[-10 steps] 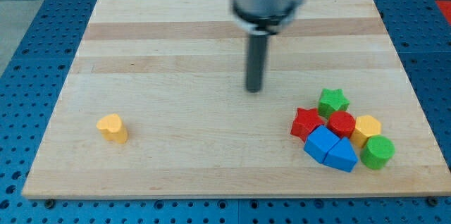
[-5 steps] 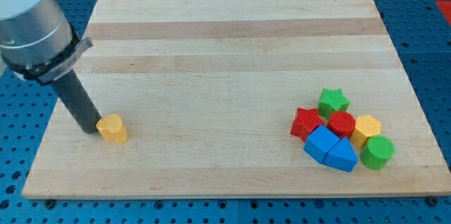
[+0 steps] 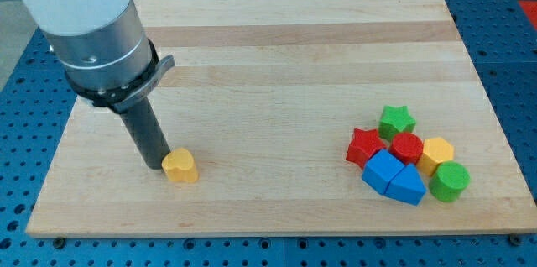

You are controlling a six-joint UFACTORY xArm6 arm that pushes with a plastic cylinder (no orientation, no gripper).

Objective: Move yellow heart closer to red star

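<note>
My tip (image 3: 153, 164) sits on the bench (image 3: 268, 57), touching the yellow heart (image 3: 179, 167) on the side toward the view's left. Well apart, at the view's lower right, the red star (image 3: 364, 147) sits in a cluster with a green star (image 3: 396, 121), a red cylinder (image 3: 407, 147), a yellow hexagon (image 3: 436, 153), a green cylinder (image 3: 450, 181) and two blue blocks (image 3: 393, 177).

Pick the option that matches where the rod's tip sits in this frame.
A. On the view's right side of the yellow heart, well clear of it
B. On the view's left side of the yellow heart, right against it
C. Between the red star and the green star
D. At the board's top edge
B: my tip sits tight against the yellow heart on its view's-left side, far from the red star.
</note>
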